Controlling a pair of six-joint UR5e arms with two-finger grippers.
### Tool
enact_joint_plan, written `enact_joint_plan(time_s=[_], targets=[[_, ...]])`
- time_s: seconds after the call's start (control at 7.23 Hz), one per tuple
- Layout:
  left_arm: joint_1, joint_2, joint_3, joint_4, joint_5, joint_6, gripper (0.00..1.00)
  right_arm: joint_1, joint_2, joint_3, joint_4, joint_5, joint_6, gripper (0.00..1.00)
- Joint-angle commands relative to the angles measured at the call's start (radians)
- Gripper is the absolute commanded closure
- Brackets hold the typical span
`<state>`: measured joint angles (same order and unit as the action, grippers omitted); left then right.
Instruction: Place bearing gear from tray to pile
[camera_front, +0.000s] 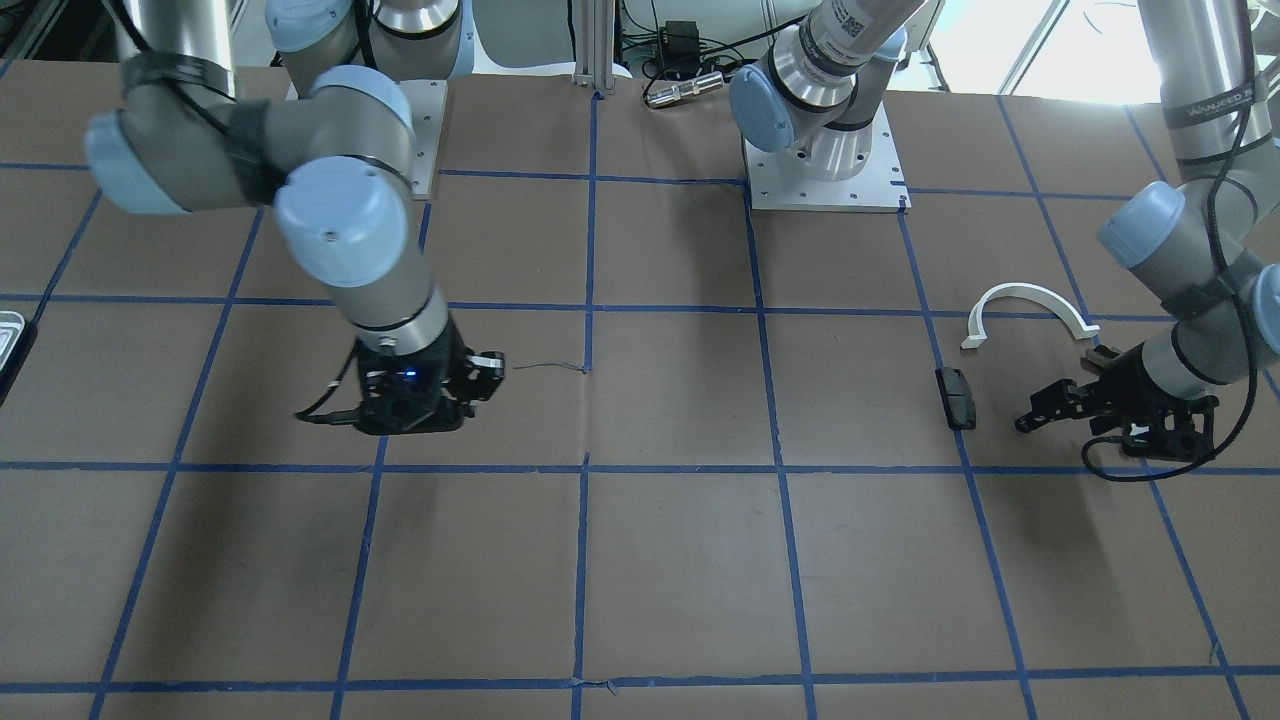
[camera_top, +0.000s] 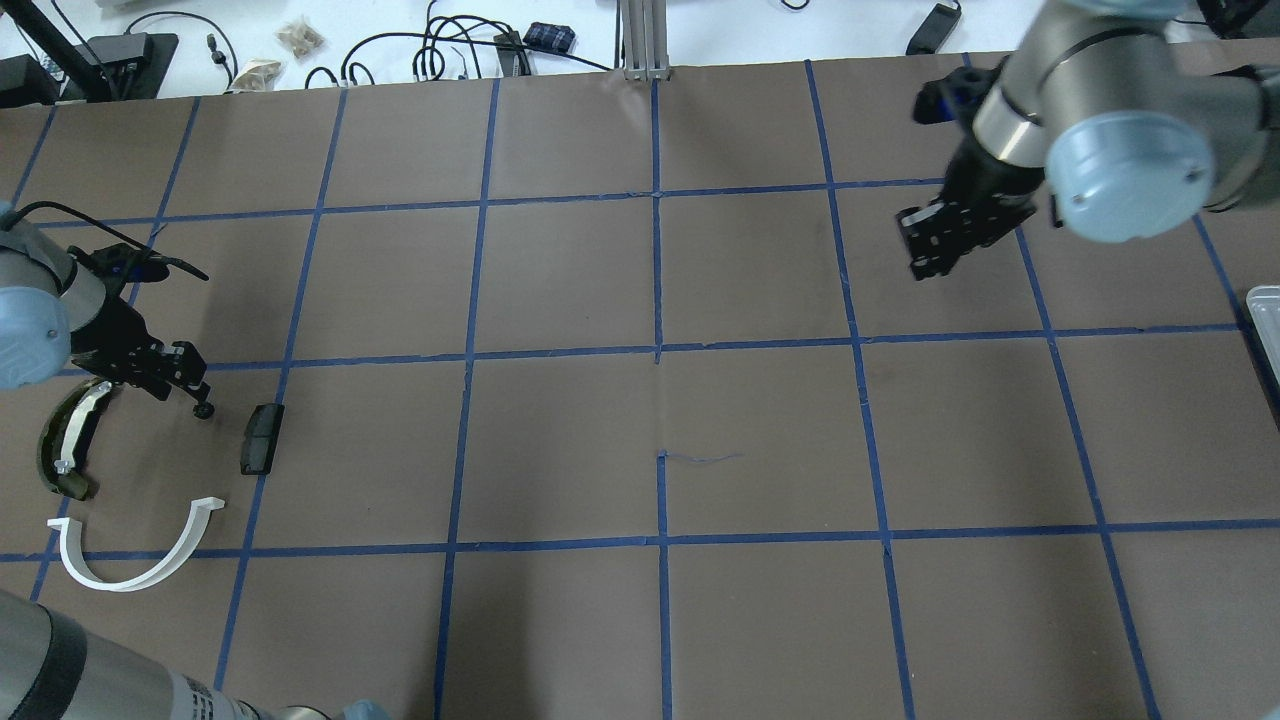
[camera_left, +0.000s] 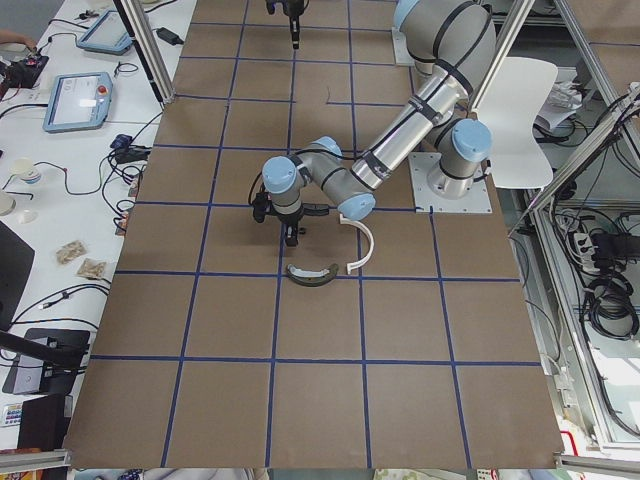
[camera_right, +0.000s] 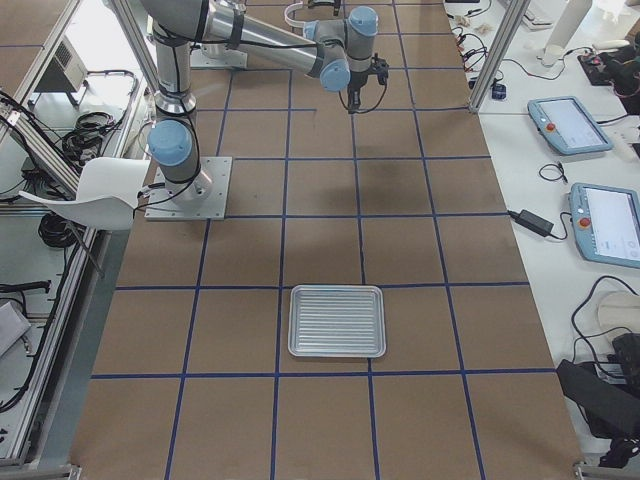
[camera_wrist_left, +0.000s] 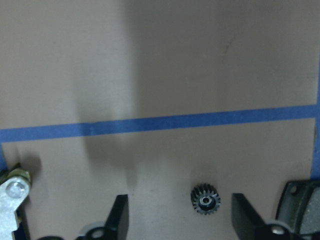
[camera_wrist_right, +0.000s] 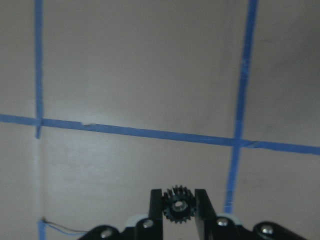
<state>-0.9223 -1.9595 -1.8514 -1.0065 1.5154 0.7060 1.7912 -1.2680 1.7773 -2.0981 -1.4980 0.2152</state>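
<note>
writing: pale lettering runs up the left arm (camera_front: 1212, 103), and there's a QR-type sticker (camera_front: 850, 22) near its base. Both are too small for me to read tbh.
right hand (camera_wrist_right: 176, 197): fingers pinched tight on a little black bearing gear (camera_wrist_right: 176, 206), held above the bench (camera_top: 760, 440) and pointing down.
left hand (camera_wrist_left: 182, 216): fingers spread wide, low over the bench. A second gear (camera_wrist_left: 205, 199) lies flat between them, touching neither.
pile (camera_top: 65, 445): that second gear sits between the olive curved piece (camera_left: 312, 274) and the black block (camera_front: 957, 397). The white half-ring arc (camera_front: 1035, 291) is nearby.
tray (camera_right: 337, 321): at the bench's right end, well apart from the right hand.
room: the block is just beside one left finger and the olive piece's metal tip is beside the other. The right hand hangs over blue-taped squares, well apart from the pile.
</note>
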Motion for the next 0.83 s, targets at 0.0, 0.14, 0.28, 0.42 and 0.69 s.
enact_joint_plan(time_s=[0.0,0.14,0.28,0.42,0.69], targets=[[-0.056,0.031,0.056,-0.001,-0.127,-0.044,0.00,0.172,0.120,0.014,-0.179,-0.001,0.279,1.00],[-0.134,0.042,0.108,-0.032,-0.118,-0.048,0.00,0.198,0.159,0.014,-0.274,-0.007,0.277,0.88],[-0.197,0.033,0.156,-0.053,-0.129,-0.101,0.00,0.197,0.162,0.014,-0.290,-0.021,0.277,0.38],[-0.273,0.036,0.175,-0.060,-0.133,-0.261,0.00,0.194,0.162,0.013,-0.271,-0.021,0.233,0.00],[-0.451,0.048,0.181,-0.049,-0.129,-0.490,0.00,0.131,0.109,-0.027,-0.167,-0.062,0.089,0.00]])
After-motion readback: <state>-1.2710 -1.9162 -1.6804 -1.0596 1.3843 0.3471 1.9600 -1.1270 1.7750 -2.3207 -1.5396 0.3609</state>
